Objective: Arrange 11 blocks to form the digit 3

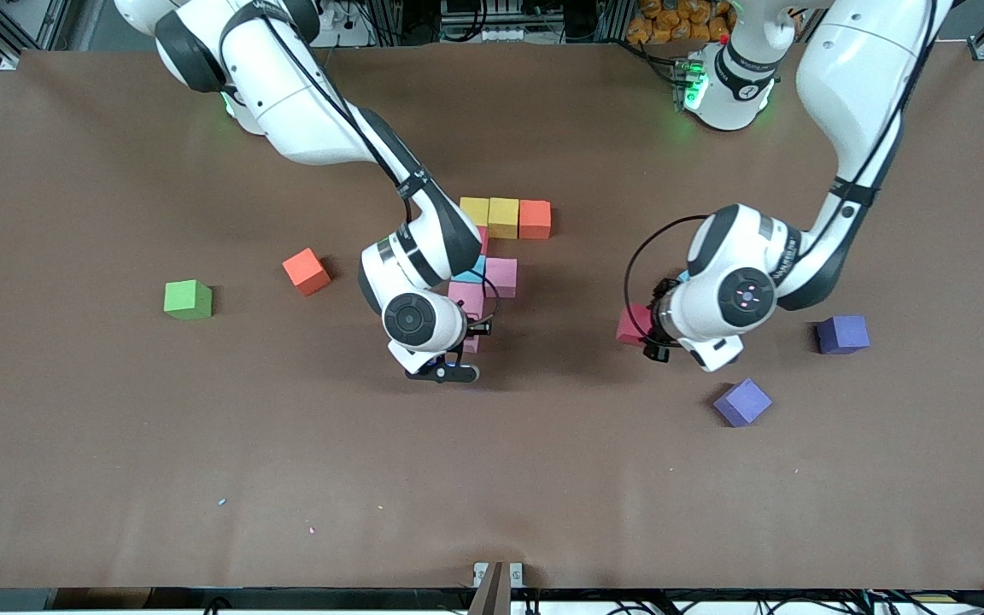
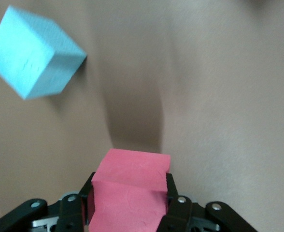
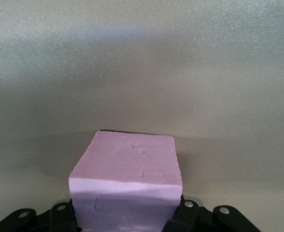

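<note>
Toward the middle of the table lie blocks of the digit 3: two yellow blocks (image 1: 489,213) and an orange one (image 1: 535,219) in a row, with a pink block (image 1: 501,276) and a light blue one (image 1: 471,273) nearer the camera. My right gripper (image 1: 468,340) (image 3: 127,210) is shut on a pink block (image 1: 471,344) (image 3: 127,164), beside another pink block (image 1: 466,299). My left gripper (image 1: 641,331) (image 2: 130,198) is shut on a red block (image 1: 632,325) (image 2: 132,169). A second light blue block (image 2: 31,53) lies next to it.
Loose on the table are an orange-red cube (image 1: 306,271) and a green cube (image 1: 188,299) toward the right arm's end. Two purple cubes (image 1: 842,334) (image 1: 741,402) lie toward the left arm's end. The right arm's wrist hides part of the block figure.
</note>
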Tool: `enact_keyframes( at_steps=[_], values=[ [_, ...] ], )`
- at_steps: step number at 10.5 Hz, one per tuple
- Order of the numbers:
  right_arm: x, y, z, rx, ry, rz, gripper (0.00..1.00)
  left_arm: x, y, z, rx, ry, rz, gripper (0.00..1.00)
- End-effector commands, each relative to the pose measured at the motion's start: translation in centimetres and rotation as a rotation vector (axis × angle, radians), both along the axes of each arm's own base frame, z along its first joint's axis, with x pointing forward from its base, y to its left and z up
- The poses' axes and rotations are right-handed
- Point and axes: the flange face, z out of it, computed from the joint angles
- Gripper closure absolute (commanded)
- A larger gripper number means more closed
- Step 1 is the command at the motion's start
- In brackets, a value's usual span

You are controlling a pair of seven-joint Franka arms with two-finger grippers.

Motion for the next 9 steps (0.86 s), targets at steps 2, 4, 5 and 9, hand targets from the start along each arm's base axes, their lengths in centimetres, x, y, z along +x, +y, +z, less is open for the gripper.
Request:
enact_keyframes(
  at_steps=[2,4,5,9],
  values=[
    [0.0,0.2,0.2,-0.009,-0.004,-0.003,0.00,-2.6,-4.9,0.2,0.026,0.016,0.111,1.00],
    [0.2,0.1,0.8,-0.002,-0.006,-0.005,0.00,-4.3,-7.1,-0.5,0.037,0.001,0.161,1.00],
    [0.5,-0.1,1.6,0.004,-0.014,-0.004,0.00,-4.8,-7.8,-0.7,0.042,-0.001,0.181,1.00],
    [0.4,-0.5,4.4,0.001,0.019,0.001,0.00,-7.6,-8.7,-0.6,0.065,0.014,0.210,1.00]
  ],
)
